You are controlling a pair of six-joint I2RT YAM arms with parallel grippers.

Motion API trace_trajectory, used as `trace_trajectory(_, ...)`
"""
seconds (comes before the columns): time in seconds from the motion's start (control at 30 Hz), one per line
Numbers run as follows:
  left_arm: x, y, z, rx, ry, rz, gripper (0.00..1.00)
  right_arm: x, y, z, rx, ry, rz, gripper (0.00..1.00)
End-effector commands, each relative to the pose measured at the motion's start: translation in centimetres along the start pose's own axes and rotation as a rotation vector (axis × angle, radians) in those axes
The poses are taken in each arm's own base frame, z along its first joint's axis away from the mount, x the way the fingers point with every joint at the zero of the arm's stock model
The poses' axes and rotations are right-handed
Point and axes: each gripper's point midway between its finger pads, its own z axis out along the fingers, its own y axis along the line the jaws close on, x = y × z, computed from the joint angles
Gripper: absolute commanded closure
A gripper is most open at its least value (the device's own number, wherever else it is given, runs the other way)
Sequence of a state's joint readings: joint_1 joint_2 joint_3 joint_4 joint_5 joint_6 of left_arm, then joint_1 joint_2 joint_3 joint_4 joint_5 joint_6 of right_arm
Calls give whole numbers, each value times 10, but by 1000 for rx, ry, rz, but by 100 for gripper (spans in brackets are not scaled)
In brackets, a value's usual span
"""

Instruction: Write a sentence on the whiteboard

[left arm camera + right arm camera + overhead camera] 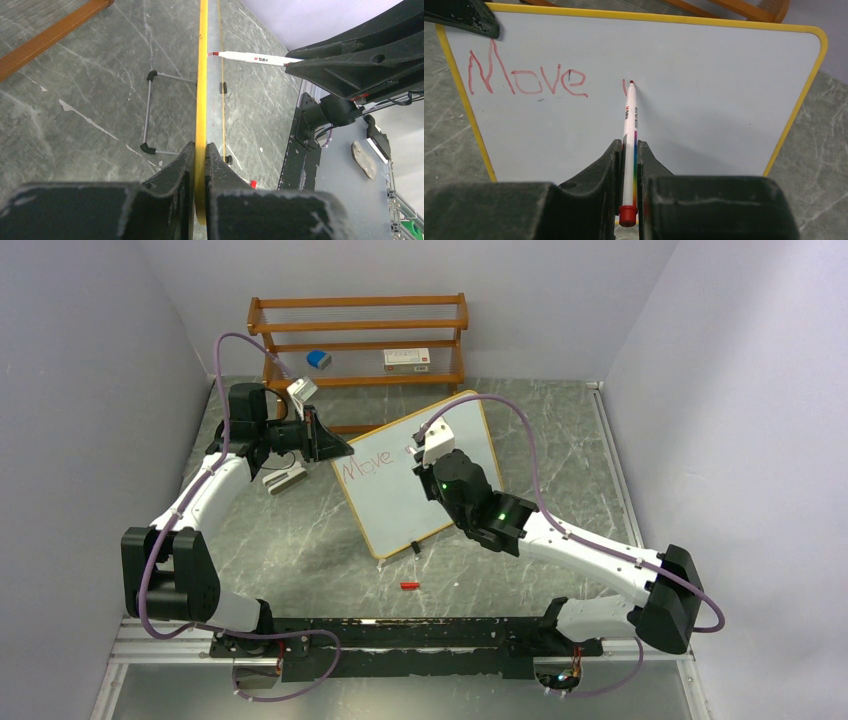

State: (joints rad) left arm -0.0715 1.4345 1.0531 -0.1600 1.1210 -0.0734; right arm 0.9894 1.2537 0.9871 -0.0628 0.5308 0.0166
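1. Rack [358, 335]: brown wooden slats, at the far edge of the grey marbled table [300, 550].
2. Blue thing [318, 359]: on a rack shelf, left part.
3. White box [406, 358]: same shelf, right of middle.
4. Grey block [283, 479]: on the table before the rack's left end.
5. Red piece [408, 586]: on the table, well in front of the rack.

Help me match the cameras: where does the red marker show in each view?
Right wrist: red marker at centre, upright in the right claw.
Left wrist: upper middle, slanting from that claw to the whiteboard.
Top external: almost hidden beneath the claw, over the whiteboard's middle.
Shared landmark: the whiteboard's yellow frame.
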Motion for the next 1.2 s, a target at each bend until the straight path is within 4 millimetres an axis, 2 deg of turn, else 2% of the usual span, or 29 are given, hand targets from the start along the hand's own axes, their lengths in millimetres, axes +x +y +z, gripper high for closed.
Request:
trace_trajectory(0.0,1,9,-2,-27,6,36,95,-9,-5,4,20,-23,9,100)
trace_trajectory(0.6,0,10,-2,-32,6,38,95,18,-12,-11,18,52,-4,100)
trace_trajectory(0.87,1,9,-2,-29,7,34,95,18,-14,-10,29,45,-1,100)
trace_trajectory(1.17,1,8,-2,-22,7,34,95,6,-13,-3,41,8,-2,100)
